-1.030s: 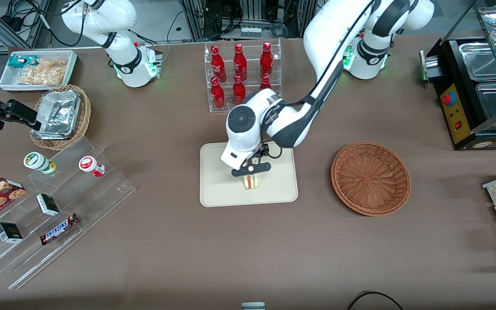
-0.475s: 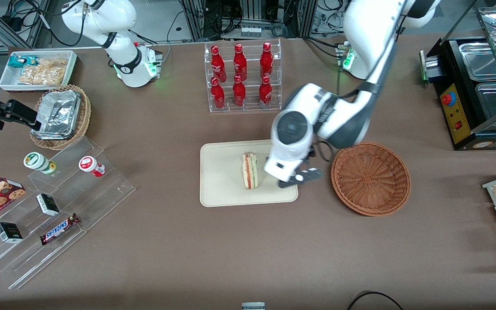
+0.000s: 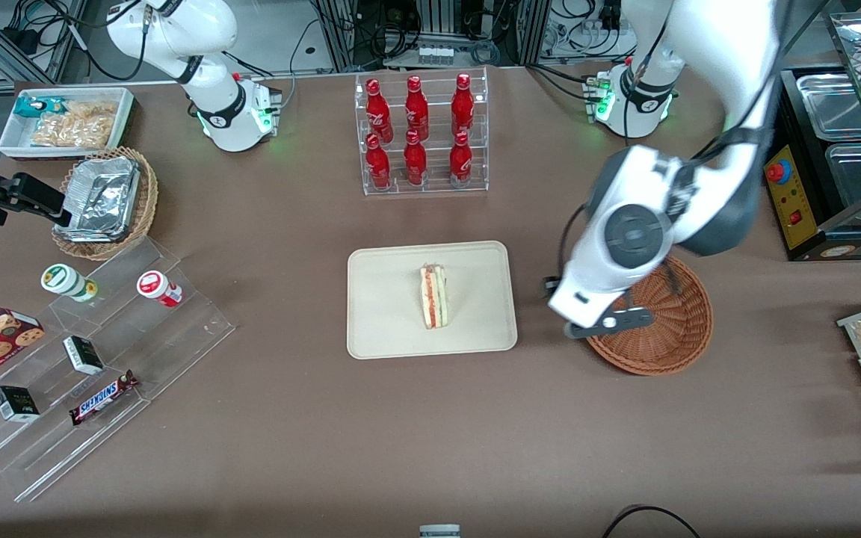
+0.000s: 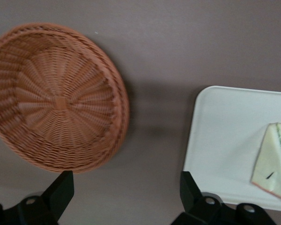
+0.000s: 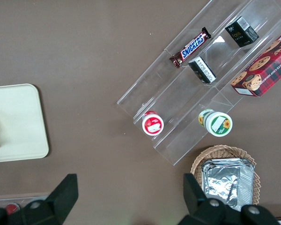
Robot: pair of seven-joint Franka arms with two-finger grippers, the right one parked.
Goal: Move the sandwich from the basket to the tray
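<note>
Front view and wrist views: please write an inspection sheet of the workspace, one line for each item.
Surface: brown table.
Job's things: sandwich lies on the tray; basket holds nothing.
Clutter: red bottles in a clear rack; snack shelves; foil-lined basket.
Grippers: gripper open, above the basket's rim nearest the tray.
Cables: black cable at the table's near edge.
Surroundings: food warmer at the working arm's end.
</note>
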